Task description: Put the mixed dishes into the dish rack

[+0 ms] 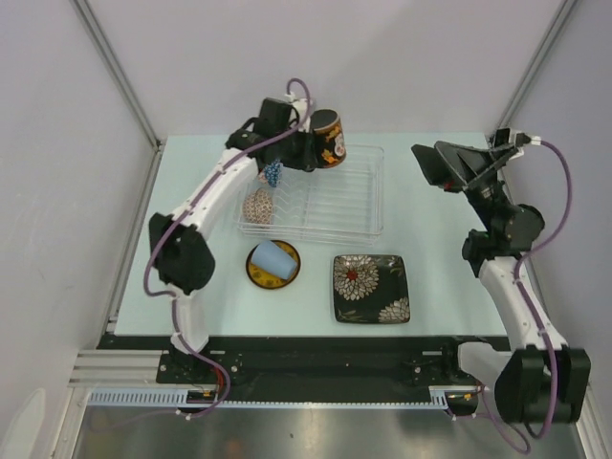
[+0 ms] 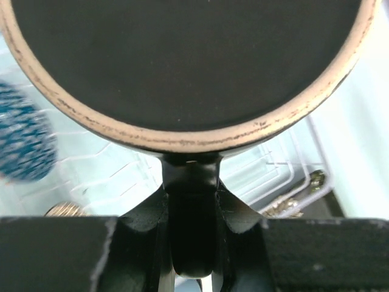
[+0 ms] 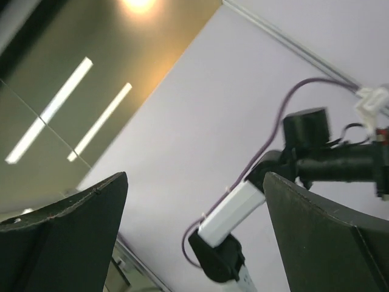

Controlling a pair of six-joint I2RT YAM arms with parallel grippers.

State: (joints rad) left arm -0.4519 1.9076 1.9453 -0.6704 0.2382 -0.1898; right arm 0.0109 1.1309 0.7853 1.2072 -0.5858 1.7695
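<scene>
Spreading out beneath the left gripper [image 1: 311, 145] and off to its right, the dish rack [image 1: 330, 222] is a clear rectangular tray crossed by thin wire dividers. Well back from that gripper toward the arm bases and to its right, the black floral square plate [image 1: 371, 288] lies flat on the table. The small yellow dark-rimmed plate [image 1: 256, 275] sits closer, almost straight back from the fingers and outside the rack. Just behind the gripper, inside the rack's left end, the beige patterned bowl [image 1: 258, 205] and the blue patterned bowl [image 1: 273, 173] stand on edge, one beside the other. The left gripper is closed partway around the dark mug [image 1: 330, 137], a short dark cylinder with orange flowers on its wall, held near the middle of the rack's far edge; whether it touches the wires cannot be told. From the left wrist, one flat round end of the mug [image 2: 188, 61], black with a pale scuffed ring, faces the camera squarely, so its long axis runs away from the wrist along the fingers' reach. Which end this is cannot be told. The pale blue cup [image 1: 272, 258] lies on its side on the yellow plate. The right gripper [image 1: 457, 164], far off to the right, is raised with its jaws spread wide and empty.
</scene>
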